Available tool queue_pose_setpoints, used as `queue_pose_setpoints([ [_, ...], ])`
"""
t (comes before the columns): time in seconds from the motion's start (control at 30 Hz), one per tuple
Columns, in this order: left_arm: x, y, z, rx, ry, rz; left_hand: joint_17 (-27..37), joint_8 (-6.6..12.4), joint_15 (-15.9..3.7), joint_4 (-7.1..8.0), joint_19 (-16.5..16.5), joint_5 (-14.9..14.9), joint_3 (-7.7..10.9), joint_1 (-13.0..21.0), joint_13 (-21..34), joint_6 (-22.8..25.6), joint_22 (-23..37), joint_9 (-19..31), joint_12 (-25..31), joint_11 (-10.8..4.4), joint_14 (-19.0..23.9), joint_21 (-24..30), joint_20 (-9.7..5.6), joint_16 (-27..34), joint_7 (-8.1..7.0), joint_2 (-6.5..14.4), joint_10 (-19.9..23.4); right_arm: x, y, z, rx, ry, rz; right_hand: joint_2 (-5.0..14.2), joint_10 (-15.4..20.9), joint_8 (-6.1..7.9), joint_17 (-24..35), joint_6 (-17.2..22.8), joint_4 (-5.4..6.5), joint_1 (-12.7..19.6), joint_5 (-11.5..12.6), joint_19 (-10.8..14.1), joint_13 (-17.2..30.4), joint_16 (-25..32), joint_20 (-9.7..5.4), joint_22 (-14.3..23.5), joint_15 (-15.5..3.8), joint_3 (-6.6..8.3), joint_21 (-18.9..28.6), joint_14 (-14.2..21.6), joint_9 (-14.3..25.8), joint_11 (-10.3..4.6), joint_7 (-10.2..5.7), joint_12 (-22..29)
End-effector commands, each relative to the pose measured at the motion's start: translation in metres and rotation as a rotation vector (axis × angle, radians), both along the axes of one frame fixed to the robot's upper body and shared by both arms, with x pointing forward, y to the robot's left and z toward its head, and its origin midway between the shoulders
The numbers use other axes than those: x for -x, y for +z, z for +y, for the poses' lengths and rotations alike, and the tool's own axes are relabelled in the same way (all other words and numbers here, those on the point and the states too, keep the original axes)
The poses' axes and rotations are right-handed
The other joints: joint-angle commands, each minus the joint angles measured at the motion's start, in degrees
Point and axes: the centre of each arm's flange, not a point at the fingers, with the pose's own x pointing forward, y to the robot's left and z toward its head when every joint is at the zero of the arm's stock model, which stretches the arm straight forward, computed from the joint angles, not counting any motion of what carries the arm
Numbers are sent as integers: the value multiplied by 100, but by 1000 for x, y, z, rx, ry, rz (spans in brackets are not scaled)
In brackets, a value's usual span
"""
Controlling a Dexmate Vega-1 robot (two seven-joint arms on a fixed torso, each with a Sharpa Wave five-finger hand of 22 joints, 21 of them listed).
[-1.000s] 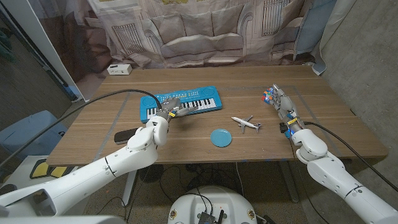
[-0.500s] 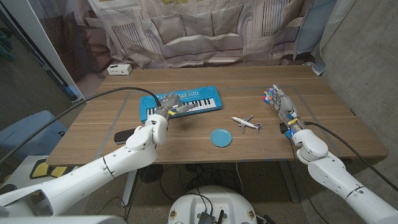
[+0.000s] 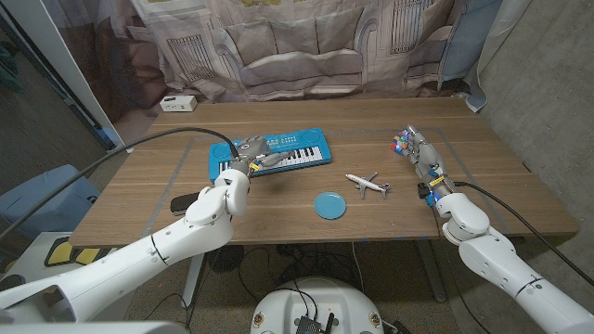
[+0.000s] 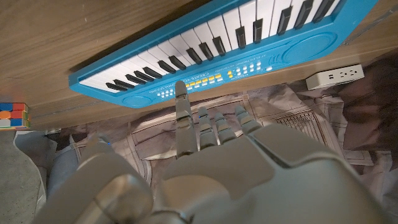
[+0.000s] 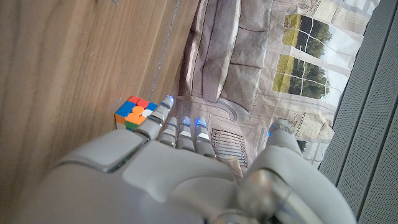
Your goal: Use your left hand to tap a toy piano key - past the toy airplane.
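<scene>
The blue toy piano [image 3: 292,151] lies on the table's far left-middle, and its black and white keys [image 4: 205,43] run along its length. My left hand [image 3: 251,160] hovers over the piano's left part with its fingers [image 4: 181,102] stretched out toward the button strip; it holds nothing. Whether a fingertip touches the piano I cannot tell. The small white toy airplane [image 3: 368,182] sits to the right of the piano, nearer to me. My right hand [image 3: 423,160] waits at the table's right, fingers straight and apart.
A blue round dish [image 3: 329,205] lies in front of the airplane. A colourful cube [image 3: 399,142] [image 5: 135,112] sits at the right hand's fingertips. A white box [image 3: 176,103] stands at the far left edge, and a black object [image 3: 188,201] lies beside my left forearm.
My left hand has risen a little over the piano's left end. The right hand, airplane and dish have stayed put.
</scene>
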Motion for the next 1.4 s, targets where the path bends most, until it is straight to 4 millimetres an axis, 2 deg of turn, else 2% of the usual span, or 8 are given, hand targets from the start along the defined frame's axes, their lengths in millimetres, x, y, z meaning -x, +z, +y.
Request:
queue_pose_setpoints([
  [0.03,4,-1,3,27,-3,-18,15,-28,41,-42,18,-32,-11,42,17,-507,20,17,45,30,77,11,91,10,-175,70,96,0,-1,1,-2,1,-4,52,34,-5,29,49,6,28,-16,48,7,-9,9,8,-15,-13,-32,21,28,7,-12,-26],
  [0.27,4,-2,5,44,-13,-25,17,-32,65,-105,94,-43,-28,99,29,-1969,21,8,-4,-19,121,7,128,1,-451,74,83,0,-2,1,-6,1,-1,54,35,-6,28,44,1,38,-17,58,7,-10,9,7,-15,-12,-43,25,29,10,-9,-28],
  [0.43,3,-3,6,63,-26,-30,18,-18,59,-136,187,-44,-40,121,32,-2665,20,-2,-48,-47,141,23,107,-2,-415,76,11,1,-1,1,-3,-3,-5,55,36,-6,28,45,0,41,-17,63,8,-10,11,7,-10,-12,-48,29,29,9,-10,-28],
  [0.73,5,-5,9,94,-41,-51,18,45,29,-151,225,-42,-39,138,32,-2709,18,-5,-112,-64,66,25,78,-30,-355,84,-158,1,-1,2,-4,-2,-4,55,46,-5,28,46,-1,44,-18,67,8,-13,9,8,-16,-14,-60,26,29,16,-9,-27],
  [0.8,5,-5,10,101,-41,-56,17,73,61,-159,226,-42,-36,150,31,-2689,18,-7,-136,17,43,20,62,-34,-331,92,-232,1,-1,2,1,-1,-6,56,48,-4,28,50,0,44,-18,70,9,-13,6,8,-13,-14,-62,26,29,20,-9,-26],
  [1.0,7,-4,12,117,-47,-66,17,103,81,-169,225,-42,-34,162,30,-2650,18,-8,-142,8,32,13,52,-33,-238,100,-264,1,0,3,5,1,-6,56,49,-3,29,53,0,45,-19,73,9,-14,8,8,-13,-16,-70,27,29,26,-3,-28],
  [1.23,11,-2,16,134,-53,-79,17,112,80,-180,231,-44,-31,176,27,-2649,16,-10,-135,2,43,8,-103,-25,-143,109,-269,1,1,4,8,5,-8,55,43,-4,28,48,-1,47,-19,77,9,-16,4,8,-14,-18,-76,24,29,21,-4,-31],
  [1.4,15,0,21,165,-68,-92,16,119,77,-186,248,-45,-29,182,26,-2637,15,-11,-128,-20,49,11,-146,-21,-107,113,-258,2,2,5,9,7,-9,55,35,-5,29,46,-1,47,-19,74,9,-17,-3,8,-23,-20,-83,24,29,11,-13,-35],
])
